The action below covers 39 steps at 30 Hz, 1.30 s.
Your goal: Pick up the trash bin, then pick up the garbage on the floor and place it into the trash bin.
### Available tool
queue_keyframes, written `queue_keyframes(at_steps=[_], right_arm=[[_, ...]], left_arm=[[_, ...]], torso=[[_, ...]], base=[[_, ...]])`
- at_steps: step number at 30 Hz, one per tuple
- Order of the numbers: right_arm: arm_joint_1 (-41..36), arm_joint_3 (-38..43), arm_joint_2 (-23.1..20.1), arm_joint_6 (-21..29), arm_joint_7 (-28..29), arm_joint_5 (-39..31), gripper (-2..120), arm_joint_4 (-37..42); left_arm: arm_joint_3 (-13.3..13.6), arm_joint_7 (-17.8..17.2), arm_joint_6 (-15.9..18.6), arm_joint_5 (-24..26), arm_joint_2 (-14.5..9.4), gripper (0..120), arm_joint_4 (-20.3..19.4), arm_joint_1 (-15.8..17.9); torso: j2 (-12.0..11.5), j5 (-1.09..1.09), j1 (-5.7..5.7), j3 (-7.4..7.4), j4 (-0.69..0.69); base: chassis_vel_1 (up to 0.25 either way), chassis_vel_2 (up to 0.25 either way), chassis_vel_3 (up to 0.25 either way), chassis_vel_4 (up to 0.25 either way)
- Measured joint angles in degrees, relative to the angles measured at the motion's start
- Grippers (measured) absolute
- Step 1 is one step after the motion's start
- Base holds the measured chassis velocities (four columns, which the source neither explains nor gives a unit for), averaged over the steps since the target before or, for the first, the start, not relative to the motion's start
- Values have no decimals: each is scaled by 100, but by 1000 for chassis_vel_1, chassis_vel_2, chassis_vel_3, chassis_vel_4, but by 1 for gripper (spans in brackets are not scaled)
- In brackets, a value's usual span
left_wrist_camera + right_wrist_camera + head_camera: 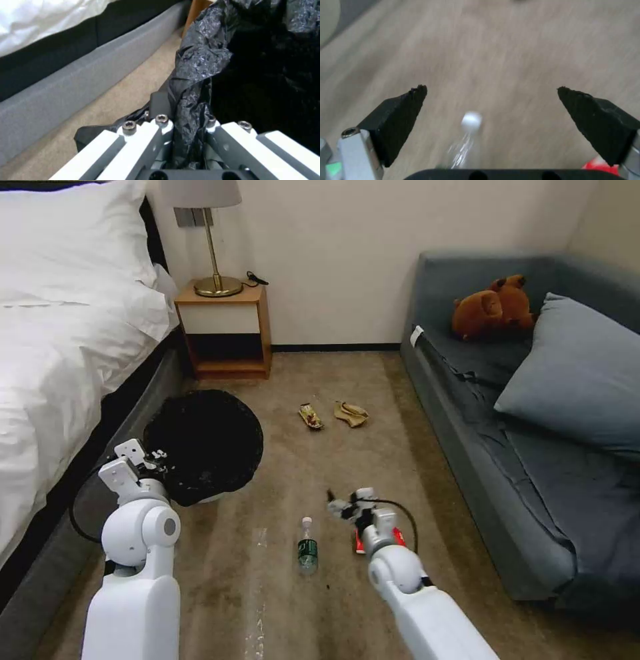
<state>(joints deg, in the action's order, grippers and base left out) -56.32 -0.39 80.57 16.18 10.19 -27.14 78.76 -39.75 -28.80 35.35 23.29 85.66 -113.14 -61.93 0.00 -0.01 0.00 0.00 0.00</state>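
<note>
The trash bin (pixel 203 443), lined with a crinkly black bag (pixel 200 57), is next to the bed. My left gripper (pixel 155 455) is shut on its near rim, with bag plastic pinched between the fingers (pixel 160 105). Over the carpet my right gripper (pixel 341 505) hangs open, just above and beyond the clear bottle (pixel 307 545), whose white cap (pixel 471 121) lies between the black pads (pixel 400 117). The red-white packet (pixel 360 543) lies partly under my right wrist, and its red corner (pixel 598 165) shows in the right wrist view. A snack wrapper (pixel 311 416) and crumpled tan paper (pixel 351 413) lie farther off.
A white bed (pixel 60 347) with a grey base (pixel 66 85) runs along the left. A nightstand (pixel 227 330) with a lamp stands at the back wall. A grey sofa (pixel 527 447) on the right holds a brown plush toy (pixel 493 307) and a cushion (pixel 580 373). Open carpet lies between.
</note>
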Motion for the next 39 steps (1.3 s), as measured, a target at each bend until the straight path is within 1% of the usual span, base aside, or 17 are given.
queue_keyframes(at_steps=[2,3,5,9,11,14,18,20,23,24,26,30,32,36,38,39], right_arm=[[187,-275,67,318,53,-271,100,-293],[187,-275,67,318,53,-271,100,-293],[362,-482,122,573,59,-413,100,-517],[469,-643,166,698,46,-435,100,-686],[496,-724,149,757,-19,-437,100,-756],[501,-781,161,761,-64,-425,100,-901],[536,-818,221,757,-98,-413,100,-1109],[656,-857,341,682,-223,-406,100,-1525],[683,-864,365,670,-261,-401,100,-1593],[811,-897,475,636,-394,-357,100,-1852],[972,-931,635,556,-482,-288,100,-2173],[1097,-930,761,446,-601,-168,100,-2489],[1203,-898,881,228,-750,-21,100,-2904],[1232,-811,930,100,-895,77,100,-3184],[1237,-747,967,-59,-974,169,93,-3353],[1235,-710,969,-129,-1007,212,87,-3399]], left_arm=[[28,10,-33,-143,59,3,23,-15],[28,10,-33,-143,59,3,23,-15],[51,10,-39,-302,101,2,-12,-86],[55,-7,-36,-402,116,2,-108,-178],[66,-38,-14,-473,178,2,-198,-231],[94,-41,-12,-516,209,2,-227,-293],[100,-42,-12,-541,214,2,-273,-371],[106,-44,-12,-569,226,2,-350,-425],[111,-44,-12,-574,228,2,-365,-436],[111,-43,-12,-590,229,2,-401,-470],[93,-43,-12,-602,233,2,-434,-525],[67,-44,-20,-614,236,2,-465,-580],[50,-41,-34,-616,236,2,-519,-631],[24,-38,-43,-617,234,2,-560,-658],[9,-37,-50,-617,227,2,-575,-662],[1,-37,-55,-617,224,2,-579,-659]], torso=[[0,2,0,0,0],[0,2,0,0,0],[0,0,0,0,0],[0,2,0,0,1],[0,1,0,0,1],[0,0,0,0,-1],[0,1,0,0,0],[0,1,0,0,0],[0,1,0,0,0],[0,1,0,0,-1],[0,1,0,0,1],[0,1,0,0,1],[0,1,0,0,1],[0,1,0,0,0],[0,3,0,-1,0],[1,2,0,-2,0]], base=[[0,0,0,0],[0,0,0,0],[0,0,0,0],[0,0,0,0],[0,0,0,0],[0,0,0,0],[0,0,0,0],[0,0,0,0],[0,0,0,0],[0,0,0,0],[0,0,0,0],[0,0,0,0],[0,0,0,0],[0,0,0,0],[0,0,0,0],[0,0,0,0]])
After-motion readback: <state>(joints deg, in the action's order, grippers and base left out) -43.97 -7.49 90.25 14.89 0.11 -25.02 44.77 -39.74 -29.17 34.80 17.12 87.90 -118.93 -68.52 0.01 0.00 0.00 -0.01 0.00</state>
